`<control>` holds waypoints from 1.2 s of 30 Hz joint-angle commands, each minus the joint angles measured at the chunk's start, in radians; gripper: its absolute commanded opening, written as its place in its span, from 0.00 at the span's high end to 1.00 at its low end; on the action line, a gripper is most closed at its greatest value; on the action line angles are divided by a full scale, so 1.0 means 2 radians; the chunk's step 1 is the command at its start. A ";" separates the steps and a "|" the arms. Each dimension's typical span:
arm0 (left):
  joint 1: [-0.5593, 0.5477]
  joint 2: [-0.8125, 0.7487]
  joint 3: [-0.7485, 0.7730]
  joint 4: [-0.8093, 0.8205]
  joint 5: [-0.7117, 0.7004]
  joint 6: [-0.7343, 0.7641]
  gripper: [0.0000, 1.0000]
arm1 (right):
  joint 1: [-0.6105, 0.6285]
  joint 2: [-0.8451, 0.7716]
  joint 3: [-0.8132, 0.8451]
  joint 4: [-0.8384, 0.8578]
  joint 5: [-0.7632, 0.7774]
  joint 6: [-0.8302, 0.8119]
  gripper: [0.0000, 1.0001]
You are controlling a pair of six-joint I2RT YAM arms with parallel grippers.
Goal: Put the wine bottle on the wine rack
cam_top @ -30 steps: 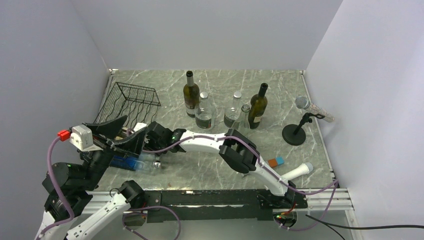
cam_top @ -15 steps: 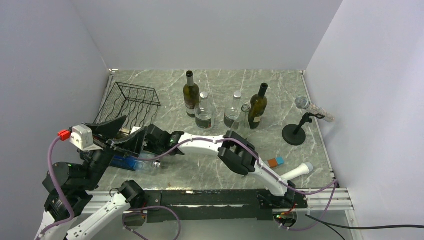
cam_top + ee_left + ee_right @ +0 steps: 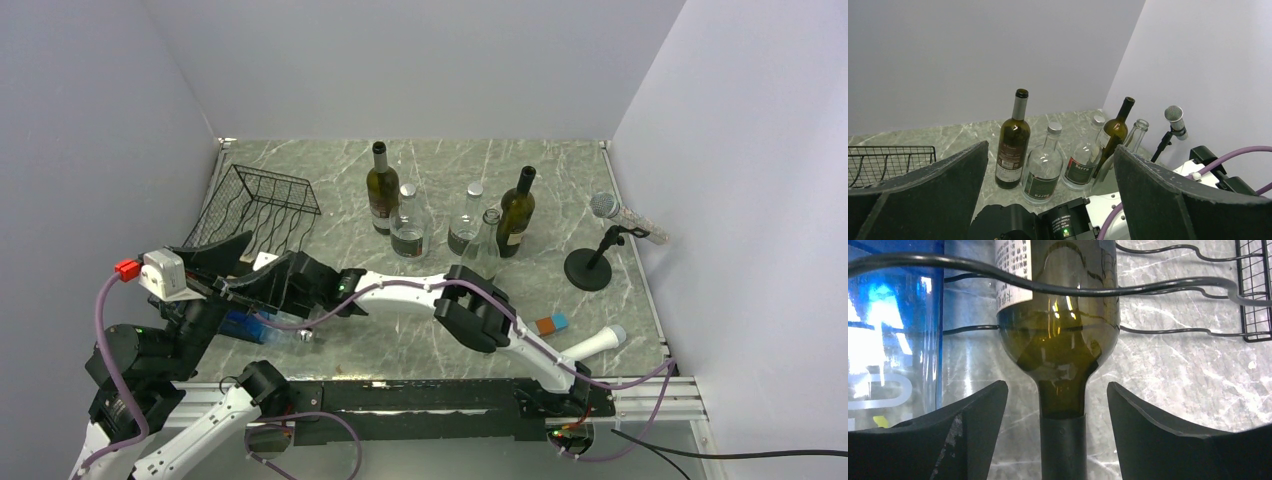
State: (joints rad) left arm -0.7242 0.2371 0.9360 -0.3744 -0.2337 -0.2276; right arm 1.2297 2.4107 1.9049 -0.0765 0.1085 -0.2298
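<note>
A dark green wine bottle [image 3: 1058,340] lies on its side on the wavy wires of the black wine rack [image 3: 1168,287], its neck pointing at the right wrist camera. My right gripper [image 3: 1057,390] is open, one finger on each side of the neck and clear of it. From above, the rack [image 3: 262,200] is at the left and the right gripper [image 3: 296,272] is at its near end; the wine bottle is hidden there. My left gripper [image 3: 240,265] hangs wide open above that spot, holding nothing, and looks out over the table [image 3: 1050,147].
A blue-and-clear bottle [image 3: 893,340] lies beside the wine bottle on the left, also seen from above [image 3: 262,328]. Several upright bottles [image 3: 408,225] stand mid-table. A microphone on a stand [image 3: 600,240], a blue-orange block [image 3: 551,324] and a white handle [image 3: 598,342] sit to the right.
My right gripper has opened and let go of the wine bottle's neck. The right arm has shifted a little to the left. The left gripper has stayed open and still.
</note>
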 commanded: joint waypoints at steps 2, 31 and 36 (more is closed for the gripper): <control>-0.002 -0.001 -0.002 0.021 -0.002 -0.006 0.01 | 0.013 -0.065 -0.030 0.036 0.008 0.015 0.21; -0.002 0.055 0.129 0.007 0.052 0.019 0.01 | -0.089 -0.380 -0.128 -0.120 0.059 0.133 0.14; -0.002 0.053 0.097 0.026 0.056 0.023 0.01 | -0.153 -0.368 -0.087 -0.123 0.048 0.156 0.14</control>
State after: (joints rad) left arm -0.7242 0.3119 1.1713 -0.3542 -0.1524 -0.2020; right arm 0.9909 1.6829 1.6318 -0.3096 0.2218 0.0132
